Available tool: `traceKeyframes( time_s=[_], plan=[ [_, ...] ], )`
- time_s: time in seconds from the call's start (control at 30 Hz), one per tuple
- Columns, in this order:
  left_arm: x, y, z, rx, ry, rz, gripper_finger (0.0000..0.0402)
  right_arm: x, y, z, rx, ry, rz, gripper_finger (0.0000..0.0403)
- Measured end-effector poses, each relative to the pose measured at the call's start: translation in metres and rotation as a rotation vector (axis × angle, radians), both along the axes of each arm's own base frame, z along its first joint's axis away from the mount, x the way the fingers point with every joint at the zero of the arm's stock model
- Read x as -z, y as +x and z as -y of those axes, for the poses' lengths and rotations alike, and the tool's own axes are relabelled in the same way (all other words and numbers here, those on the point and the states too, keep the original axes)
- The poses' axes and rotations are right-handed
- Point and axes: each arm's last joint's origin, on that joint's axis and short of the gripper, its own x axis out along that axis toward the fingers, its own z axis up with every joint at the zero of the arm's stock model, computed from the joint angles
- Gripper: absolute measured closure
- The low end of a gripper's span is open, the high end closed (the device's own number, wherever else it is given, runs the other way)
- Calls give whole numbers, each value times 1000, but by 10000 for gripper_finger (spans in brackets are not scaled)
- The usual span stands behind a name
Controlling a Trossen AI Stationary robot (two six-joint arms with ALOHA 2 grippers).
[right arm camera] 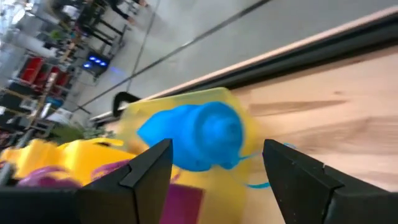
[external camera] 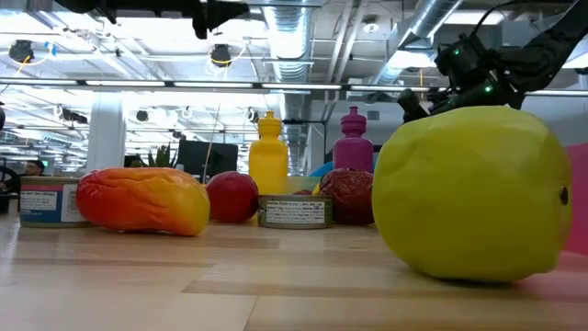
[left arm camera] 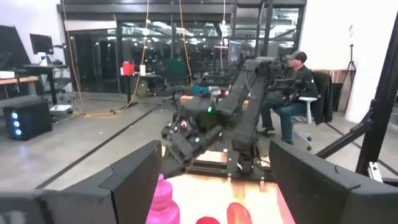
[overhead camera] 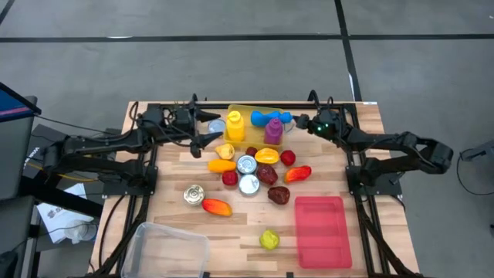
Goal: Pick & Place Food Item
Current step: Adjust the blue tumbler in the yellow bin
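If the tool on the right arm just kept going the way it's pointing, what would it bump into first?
Probably the blue bottle lying on the yellow tray. It sits straight ahead of the right tool, whose fingers stand open. How far ahead is hard to judge.

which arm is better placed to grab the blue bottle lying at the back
Right. The right gripper is open beside the blue bottle, which fills its wrist view. The left gripper is farther off, behind the yellow bottle.

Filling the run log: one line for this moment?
left gripper: open, empty, above yellow pepper | right gripper: open, empty, facing blue bottle
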Motion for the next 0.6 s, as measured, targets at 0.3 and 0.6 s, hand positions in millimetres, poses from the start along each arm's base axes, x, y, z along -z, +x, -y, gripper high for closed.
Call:
traceKeyframes(
  time_s=[0.3,0.6],
  plan=[
    [-6,-10,3,6,4,13,112,10,-8,24,-29,54,45,163],
    [-3,-8,3,16,0,-13,112,33,2,40,-77,124,138,164]
  ],
)
